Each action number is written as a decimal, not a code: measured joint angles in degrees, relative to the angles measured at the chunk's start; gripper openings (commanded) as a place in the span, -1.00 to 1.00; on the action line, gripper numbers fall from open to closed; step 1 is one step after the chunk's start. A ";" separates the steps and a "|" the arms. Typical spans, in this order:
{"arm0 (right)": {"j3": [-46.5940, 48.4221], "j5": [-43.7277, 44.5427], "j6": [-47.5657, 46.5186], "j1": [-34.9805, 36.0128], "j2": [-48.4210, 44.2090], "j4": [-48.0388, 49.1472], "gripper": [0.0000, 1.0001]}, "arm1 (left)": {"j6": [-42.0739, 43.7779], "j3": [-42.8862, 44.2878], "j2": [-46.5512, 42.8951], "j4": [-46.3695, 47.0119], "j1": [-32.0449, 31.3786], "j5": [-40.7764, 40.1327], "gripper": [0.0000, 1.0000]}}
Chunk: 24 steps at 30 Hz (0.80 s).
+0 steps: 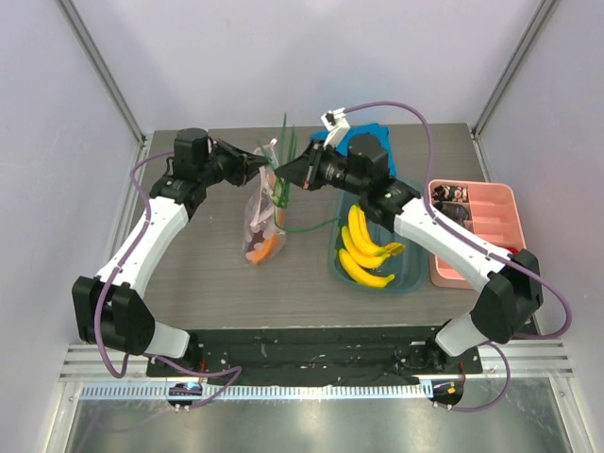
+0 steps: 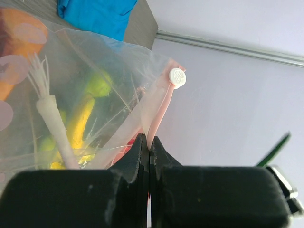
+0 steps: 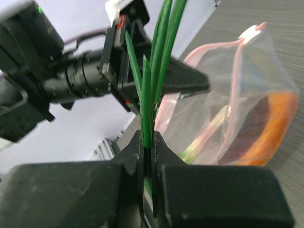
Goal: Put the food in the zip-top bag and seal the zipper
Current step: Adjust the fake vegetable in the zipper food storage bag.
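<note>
Both pairs of jaws are shut tight. The left jaws pinch the thin pink zipper strip [image 2: 159, 118] of the clear, dotted, soft plastic bag [image 1: 260, 222], just below its small round white slider tab [image 2: 177, 77]. The right jaws squeeze the flat leaves of the long green onion stalk [image 3: 147, 109].

The bag is held up between the two arms, near the back of the grey surface [image 1: 217, 283]. The onion's white root end is inside it, beside the smooth long orange pepper [image 3: 280, 128]. The curved yellow banana bunch [image 1: 363, 247] lies in the teal plastic tub [image 1: 411, 278].

The bag is thin and floppy, so I think its mouth could fold shut or slip free. The leaves poke out far and could block the strip from closing.
</note>
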 measured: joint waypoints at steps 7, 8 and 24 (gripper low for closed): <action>0.07 8.00 -5.38 5.16 1.31 -3.48 -0.98 | -1.03 0.00 0.00 -0.26 -0.04 -0.48 -1.00; 0.17 9.05 -5.49 5.27 2.01 -4.35 -0.98 | -1.09 0.00 0.00 -0.31 -0.07 -0.50 -0.99; 7.23 11.52 -2.10 3.67 13.00 -9.77 -0.98 | -1.09 0.00 0.00 0.11 -1.01 -0.52 -1.00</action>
